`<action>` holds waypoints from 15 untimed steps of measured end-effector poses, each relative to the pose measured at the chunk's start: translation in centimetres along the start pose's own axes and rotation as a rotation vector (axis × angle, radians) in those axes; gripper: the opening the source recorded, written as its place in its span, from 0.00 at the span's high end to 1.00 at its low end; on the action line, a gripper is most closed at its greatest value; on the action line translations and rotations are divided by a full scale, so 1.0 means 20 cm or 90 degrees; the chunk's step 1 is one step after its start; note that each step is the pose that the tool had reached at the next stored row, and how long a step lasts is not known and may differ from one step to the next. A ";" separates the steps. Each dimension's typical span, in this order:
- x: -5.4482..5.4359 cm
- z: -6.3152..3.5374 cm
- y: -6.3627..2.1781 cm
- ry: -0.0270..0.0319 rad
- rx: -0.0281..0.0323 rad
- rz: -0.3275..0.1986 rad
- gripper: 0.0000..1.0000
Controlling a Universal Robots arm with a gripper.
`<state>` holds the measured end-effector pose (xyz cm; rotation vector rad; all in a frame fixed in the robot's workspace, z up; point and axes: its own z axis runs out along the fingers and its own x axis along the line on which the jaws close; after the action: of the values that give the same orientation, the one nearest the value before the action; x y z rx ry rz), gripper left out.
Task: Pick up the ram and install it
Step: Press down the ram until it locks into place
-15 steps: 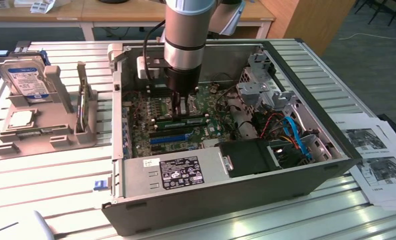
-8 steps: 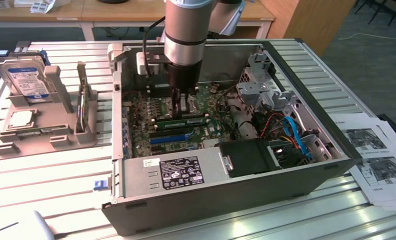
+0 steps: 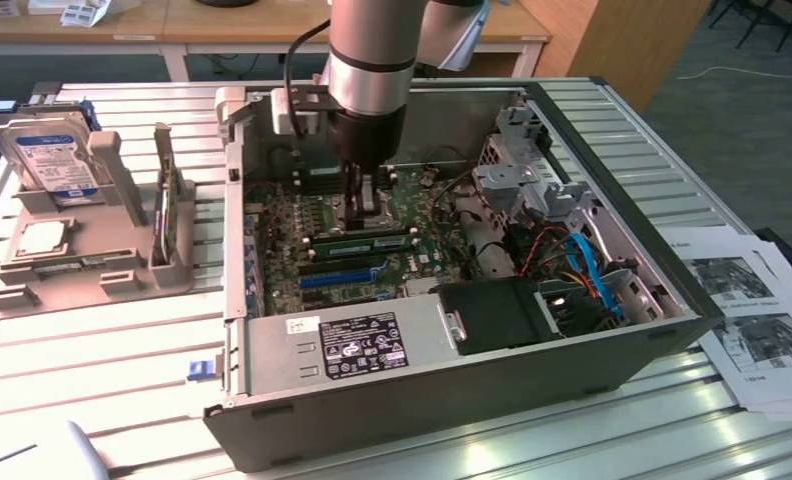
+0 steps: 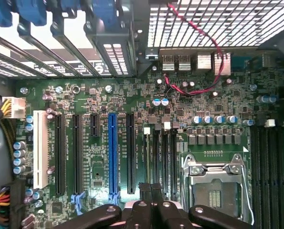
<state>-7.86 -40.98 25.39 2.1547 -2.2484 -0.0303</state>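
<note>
The ram [image 3: 393,240] is a narrow green stick standing on edge in a memory slot on the motherboard [image 3: 289,225], inside the open computer case [image 3: 436,400]. My gripper [image 3: 365,225] comes straight down onto the stick's middle, its fingers shut along its top edge. In the wrist view the ram [image 4: 147,157] shows edge-on as a thin line running from a white slot clip [image 4: 147,130] into my closed gripper [image 4: 151,188]. Black memory slots [image 4: 167,157] lie right beside it.
A blue expansion slot [image 3: 339,277] and black slots lie beside the ram. The CPU socket [image 4: 213,186] sits close by on the other side. Power supply [image 3: 356,345], drive cage [image 3: 530,150] and cables [image 3: 583,265] crowd the case. A grey stand holding a hard drive [image 3: 56,160] is at the exterior view's left.
</note>
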 end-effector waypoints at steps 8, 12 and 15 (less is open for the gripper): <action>0.00 -0.087 0.003 0.0001 0.0000 0.000 0.90; 0.00 -0.134 0.004 0.0000 0.0000 0.000 0.90; 0.00 -0.170 0.006 0.0000 0.0000 0.000 0.90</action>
<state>-7.86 -40.98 28.79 2.1548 -2.2484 -0.0303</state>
